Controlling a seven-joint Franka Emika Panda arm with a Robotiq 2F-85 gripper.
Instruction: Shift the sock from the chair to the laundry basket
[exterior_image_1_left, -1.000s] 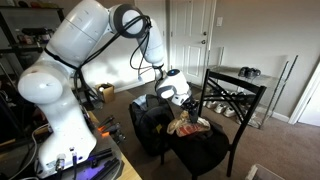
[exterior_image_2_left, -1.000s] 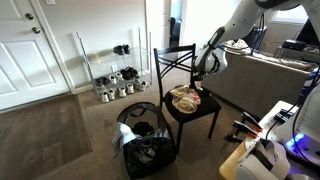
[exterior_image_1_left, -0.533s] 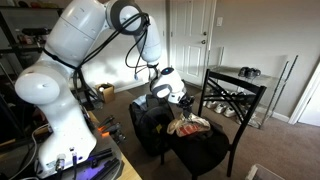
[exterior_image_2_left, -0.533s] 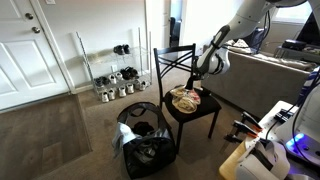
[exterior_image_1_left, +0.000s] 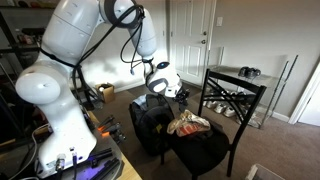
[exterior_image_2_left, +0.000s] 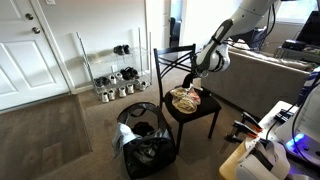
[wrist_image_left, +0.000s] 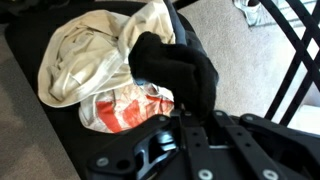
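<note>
Field notes.
- White Panda arm (exterior_image_1_left: 70, 45) fills the left half of an exterior view.
- Black metal-framed chair (exterior_image_1_left: 205, 150) sits lower right of centre.
- Black fabric laundry basket (exterior_image_1_left: 148, 128) stands just beside the chair, lower centre.
- A cream garment (wrist_image_left: 85, 55) lies over an orange-printed cloth (wrist_image_left: 120, 110) on the seat, upper left in the wrist view.
- Gripper (wrist_image_left: 182, 118) enters at bottom centre, clamped on the black sock (wrist_image_left: 175, 65).
- Sock hangs mid-frame over the seat pile, outside the basket.
</note>
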